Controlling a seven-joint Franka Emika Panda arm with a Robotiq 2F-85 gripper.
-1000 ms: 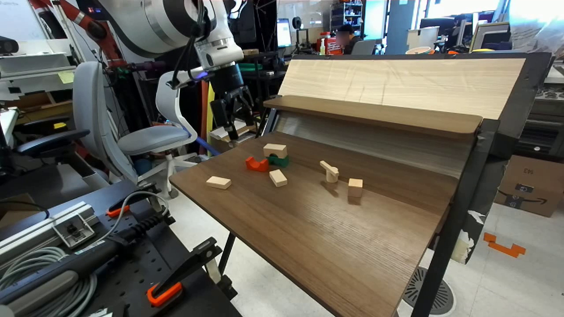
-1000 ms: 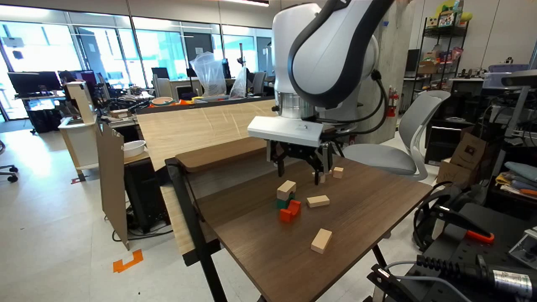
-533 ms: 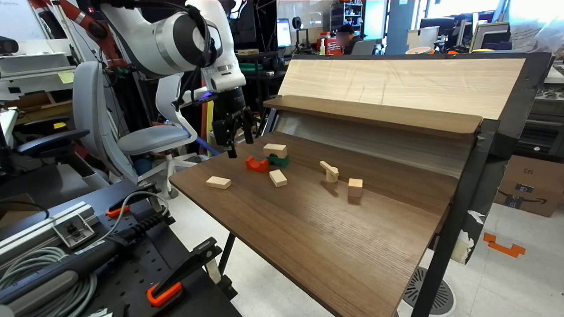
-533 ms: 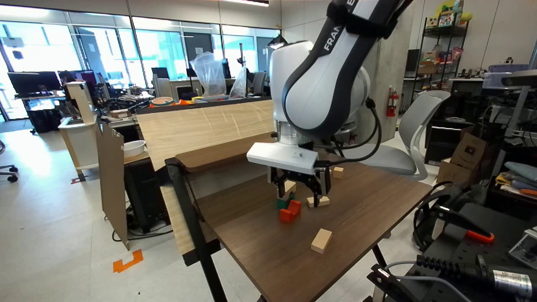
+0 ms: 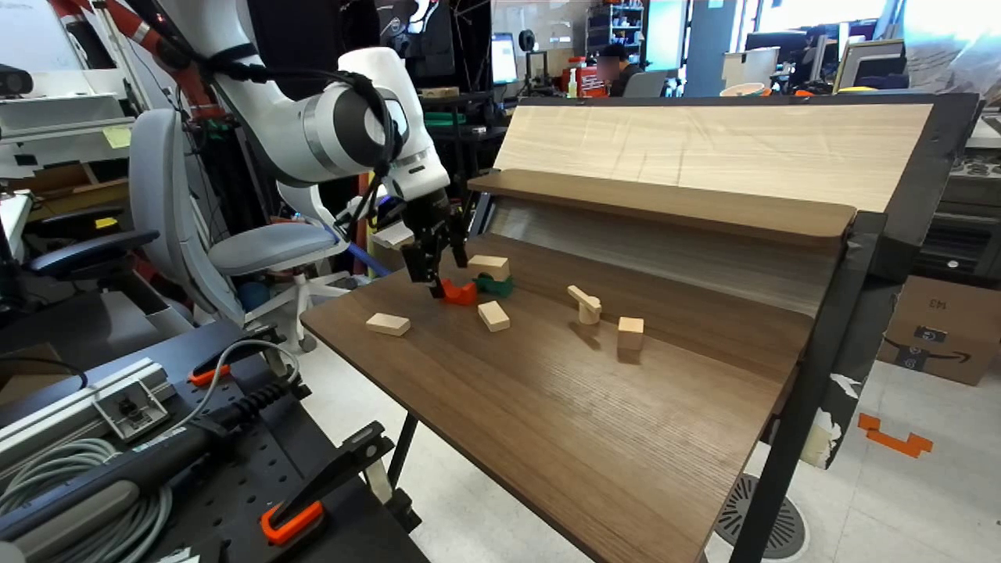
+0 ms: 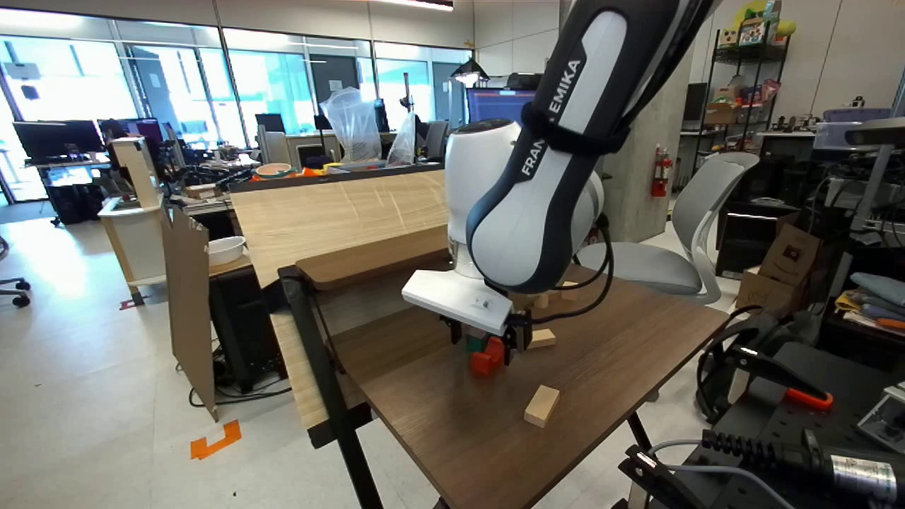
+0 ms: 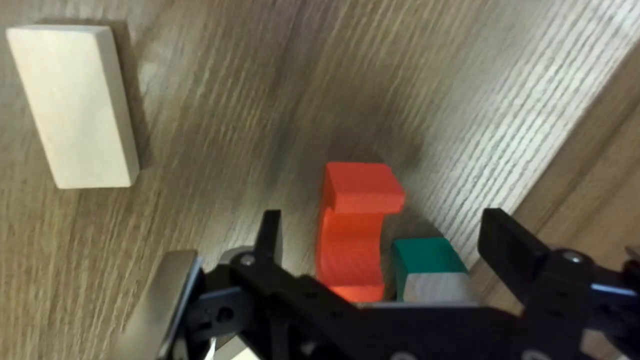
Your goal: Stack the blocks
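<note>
A red block [image 5: 460,294] with a curved hollow lies on the table, also in the wrist view [image 7: 352,240]. Beside it a green arch block [image 5: 494,287] carries a pale arch block [image 5: 489,267]; the green end shows in the wrist view [image 7: 429,254]. My gripper [image 7: 381,220] is open and low over these blocks. The red block and the stack's end lie between its fingers, one finger [image 7: 270,235] left of the red block, the other right of the green one. It holds nothing. In an exterior view my gripper [image 6: 482,350] and arm partly hide the stack.
A pale flat block [image 5: 493,316] lies close by, upper left in the wrist view [image 7: 75,105]. Another pale block [image 5: 388,324] lies near the table edge. A cylinder [image 5: 589,313] bearing a stick and a cube [image 5: 630,332] stand farther off. A raised shelf [image 5: 665,203] runs along the back.
My gripper has come down from above the table to the red block and the green stack, its jaws staying open. The blocks have not moved.
</note>
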